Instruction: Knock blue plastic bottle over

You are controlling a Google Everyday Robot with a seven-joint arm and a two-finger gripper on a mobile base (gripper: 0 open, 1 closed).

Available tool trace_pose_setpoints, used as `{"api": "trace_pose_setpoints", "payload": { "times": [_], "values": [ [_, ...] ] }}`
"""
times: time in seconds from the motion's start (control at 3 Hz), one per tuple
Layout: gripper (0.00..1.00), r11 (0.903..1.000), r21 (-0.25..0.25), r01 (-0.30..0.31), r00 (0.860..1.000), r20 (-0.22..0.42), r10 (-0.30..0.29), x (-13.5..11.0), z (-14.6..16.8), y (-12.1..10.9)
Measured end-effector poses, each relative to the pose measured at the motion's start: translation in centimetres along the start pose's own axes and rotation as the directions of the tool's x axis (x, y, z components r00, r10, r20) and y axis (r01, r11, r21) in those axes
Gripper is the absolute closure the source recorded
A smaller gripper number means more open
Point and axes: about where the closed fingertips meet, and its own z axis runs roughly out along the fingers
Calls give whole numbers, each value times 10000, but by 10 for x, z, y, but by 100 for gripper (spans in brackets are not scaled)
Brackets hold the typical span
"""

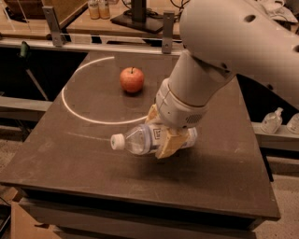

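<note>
The blue plastic bottle [140, 140] lies almost level, low over the front-middle of the tabletop [224, 182]. Its white cap points left and its labelled middle is between the gripper's jaws. The jaws are opening around it, one tan finger [169, 144] across the near side of the label and the other showing behind the bottle's far side. The base end shows to the right, below the wrist. A dark shadow sits right below the bottle, and whether its side touches the tabletop or hangs just clear cannot be told. The bottle's wall is clear, and what it holds, if anything, cannot be made out.

The gripper comes down from the upper right on a thick white arm [224, 56] that fills much of that corner.

Behind and a little left of the bottle stands a red apple [132, 79], well apart from it and upright with its stem up. A thin white arc [77, 109] painted on the tabletop curves around the apple's left side and passes between apple and bottle.

Off the tabletop, two small clear bottles [272, 121] stand on a low ledge at the right edge, and two more small bottles [99, 8] sit on the far bench at the top — their contents are too small to tell.
</note>
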Motion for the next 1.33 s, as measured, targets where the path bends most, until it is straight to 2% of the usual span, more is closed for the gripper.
{"api": "trace_pose_setpoints", "payload": {
  "times": [0.33,0.67,1.0,1.33],
  "values": [
    [29,9999,115,-66,9984,-559,72,12,6,-2],
    [5,10000,-42,-47,9964,-842,43,20,15,-7],
    [0,9975,-291,-650,9978,-168,645,32,16,-11],
    [0,9682,-227,-2492,9497,1901,2489,58,22,-22]
  ]
}}
